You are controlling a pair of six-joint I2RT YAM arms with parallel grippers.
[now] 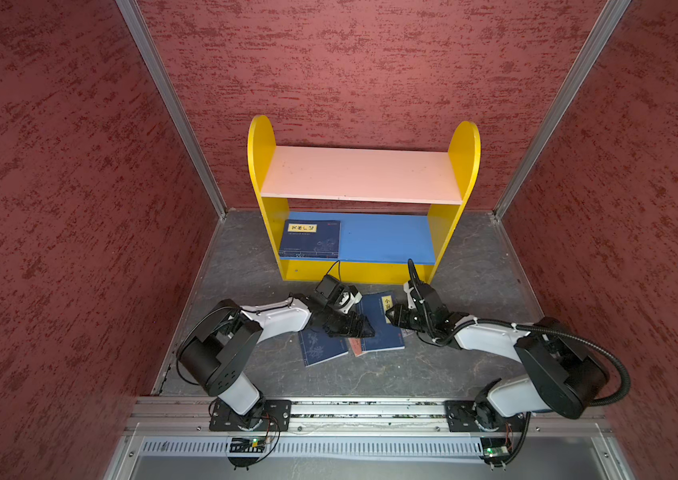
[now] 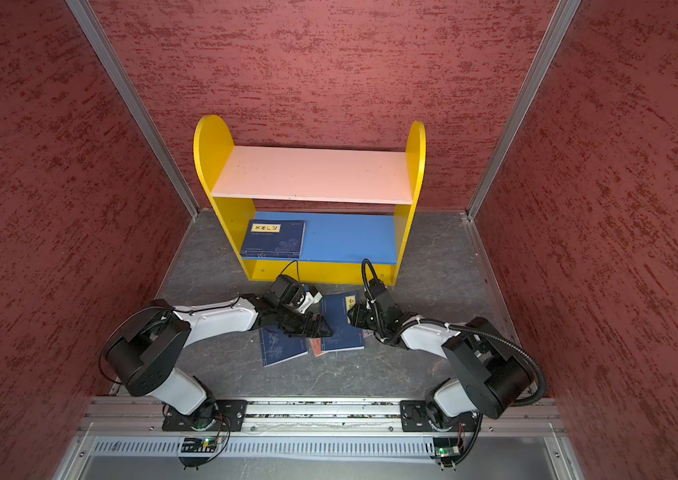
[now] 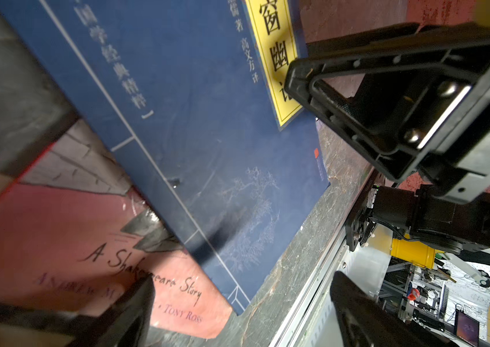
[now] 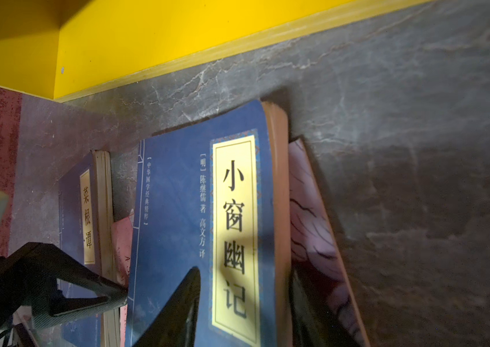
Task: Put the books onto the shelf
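The shelf (image 1: 362, 174) stands at the back, and one navy book (image 1: 309, 239) lies flat on its blue lower board. On the floor in front lie a navy book with a yellow label (image 1: 381, 328) (image 4: 177, 195), a second navy book (image 1: 320, 351) (image 4: 87, 210) and a pink book (image 3: 57, 240) (image 4: 310, 216) partly under them. My right gripper (image 1: 393, 318) (image 4: 245, 279) is part open around the labelled book's page edge, one finger on the cover and one below the edge. My left gripper (image 1: 364, 328) (image 3: 242, 306) hangs open over that book's other side, holding nothing.
Red textured walls (image 1: 58, 208) close in the left, right and back. A grey marbled floor (image 1: 370, 374) runs to an aluminium rail (image 1: 370, 409) at the front, where both arm bases sit. The shelf's yellow base (image 4: 147, 39) is just behind the books.
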